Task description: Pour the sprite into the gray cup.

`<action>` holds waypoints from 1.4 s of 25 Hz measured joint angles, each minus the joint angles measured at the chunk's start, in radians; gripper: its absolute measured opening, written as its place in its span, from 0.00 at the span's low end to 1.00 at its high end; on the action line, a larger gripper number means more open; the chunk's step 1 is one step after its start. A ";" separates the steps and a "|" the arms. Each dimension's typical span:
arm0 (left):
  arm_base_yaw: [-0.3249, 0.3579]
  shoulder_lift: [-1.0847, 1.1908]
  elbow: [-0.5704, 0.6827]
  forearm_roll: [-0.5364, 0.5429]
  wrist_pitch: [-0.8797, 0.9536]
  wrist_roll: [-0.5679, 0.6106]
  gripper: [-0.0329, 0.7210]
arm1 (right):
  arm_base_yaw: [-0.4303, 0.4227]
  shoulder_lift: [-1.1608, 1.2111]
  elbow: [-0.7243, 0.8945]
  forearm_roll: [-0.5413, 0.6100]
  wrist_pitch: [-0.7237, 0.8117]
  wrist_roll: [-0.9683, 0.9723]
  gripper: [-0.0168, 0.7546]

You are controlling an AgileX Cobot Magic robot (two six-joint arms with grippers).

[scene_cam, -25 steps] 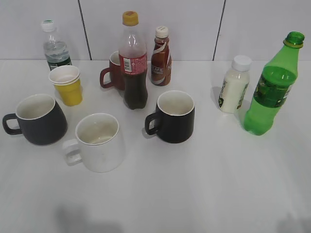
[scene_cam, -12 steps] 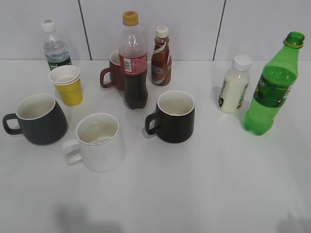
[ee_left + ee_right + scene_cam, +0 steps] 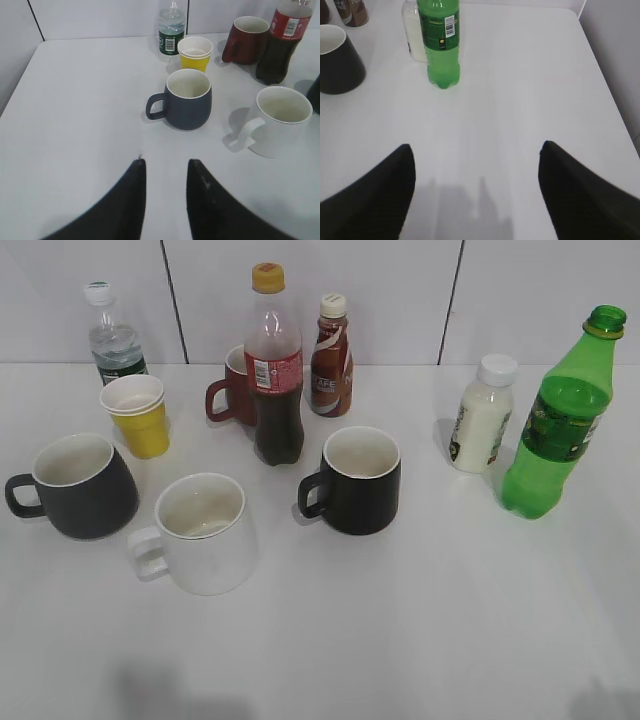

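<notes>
The sprite (image 3: 558,430) is a tall green bottle with a green cap, upright at the right of the table. It also shows in the right wrist view (image 3: 439,42), far ahead and left of my right gripper (image 3: 477,147), which is wide open and empty. The gray cup (image 3: 82,487) stands at the left, handle to the left. It also shows in the left wrist view (image 3: 189,98), ahead of my left gripper (image 3: 165,162), which is open with a narrow gap and empty. Neither gripper shows in the exterior view.
A white mug (image 3: 203,532), a black mug (image 3: 360,480), a cola bottle (image 3: 275,370), a red mug (image 3: 234,388), a coffee bottle (image 3: 331,358), a yellow cup (image 3: 139,415), a water bottle (image 3: 113,338) and a white milk bottle (image 3: 480,415) stand around.
</notes>
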 joint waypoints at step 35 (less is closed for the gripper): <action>0.001 1.493 0.347 -0.003 -2.044 0.000 0.48 | 0.000 0.000 0.000 0.001 0.000 -0.001 0.76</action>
